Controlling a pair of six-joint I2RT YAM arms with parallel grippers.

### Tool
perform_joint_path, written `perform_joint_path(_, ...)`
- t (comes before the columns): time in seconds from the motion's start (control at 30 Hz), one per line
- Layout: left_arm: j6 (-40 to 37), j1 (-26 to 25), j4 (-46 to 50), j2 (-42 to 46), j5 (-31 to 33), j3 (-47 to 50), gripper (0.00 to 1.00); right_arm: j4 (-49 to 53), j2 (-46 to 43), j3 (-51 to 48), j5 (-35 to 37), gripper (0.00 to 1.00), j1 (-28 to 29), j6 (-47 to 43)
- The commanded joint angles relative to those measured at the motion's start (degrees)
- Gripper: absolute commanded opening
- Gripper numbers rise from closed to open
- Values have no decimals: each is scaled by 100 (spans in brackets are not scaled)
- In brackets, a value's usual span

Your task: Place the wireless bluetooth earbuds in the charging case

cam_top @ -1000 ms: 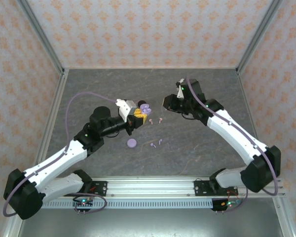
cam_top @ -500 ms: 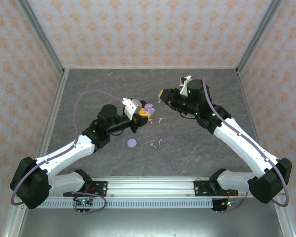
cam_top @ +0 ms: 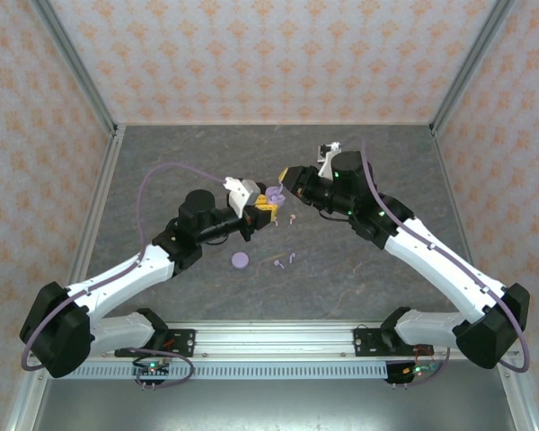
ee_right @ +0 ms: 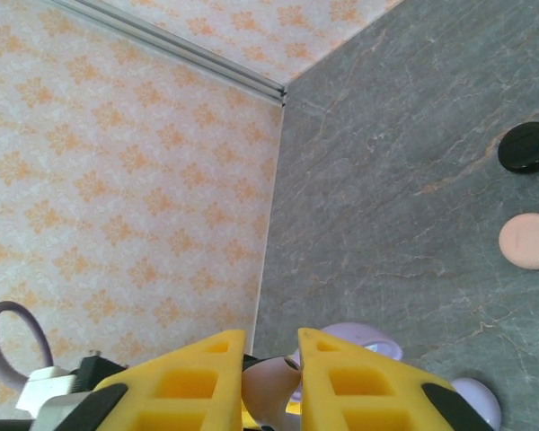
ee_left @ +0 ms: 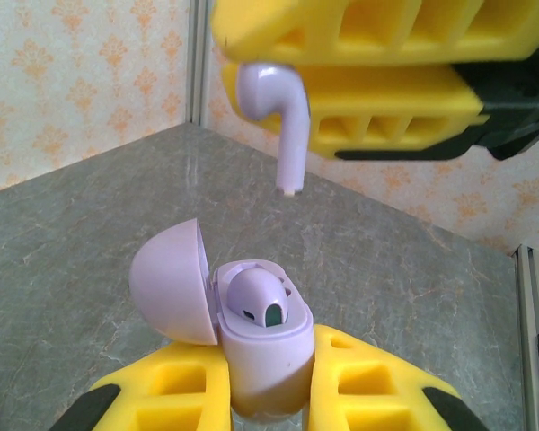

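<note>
My left gripper (ee_left: 266,364) is shut on an open lavender charging case (ee_left: 262,346), held upright off the table. Its lid (ee_left: 169,280) hangs open to the left, and one lavender earbud (ee_left: 259,302) sits in a slot. Right above it, my right gripper (ee_right: 271,348) is shut on a second lavender earbud (ee_left: 278,103), stem pointing down a short way above the case. In the top view the two grippers (cam_top: 262,208) (cam_top: 285,180) meet mid-table over the case (cam_top: 272,193). Loose earbuds lie on the table, pink (cam_top: 292,216) and lavender (cam_top: 278,264).
A shut lavender disc case (cam_top: 241,260) lies near the loose earbuds. A black case (ee_right: 527,146) and a pink case (ee_right: 528,241) rest on the grey table in the right wrist view. Patterned walls and metal posts enclose the table.
My right gripper has swung left with the lavender earbud and now hangs over the case. The left gripper has shifted slightly right with the open case.
</note>
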State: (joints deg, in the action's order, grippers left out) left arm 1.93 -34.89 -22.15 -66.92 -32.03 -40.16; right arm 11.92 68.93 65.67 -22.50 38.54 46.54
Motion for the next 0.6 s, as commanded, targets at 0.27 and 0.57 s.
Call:
perform_joint_path(0.27, 103, -79, -334, -8, 13, -298, 0, -177, 32, -160, 133, 18, 57, 26)
perform_joint_path(0.57, 112, -109, -336, -15, 49, -355, 0, -88, 77, -168, 98, 18, 75, -38)
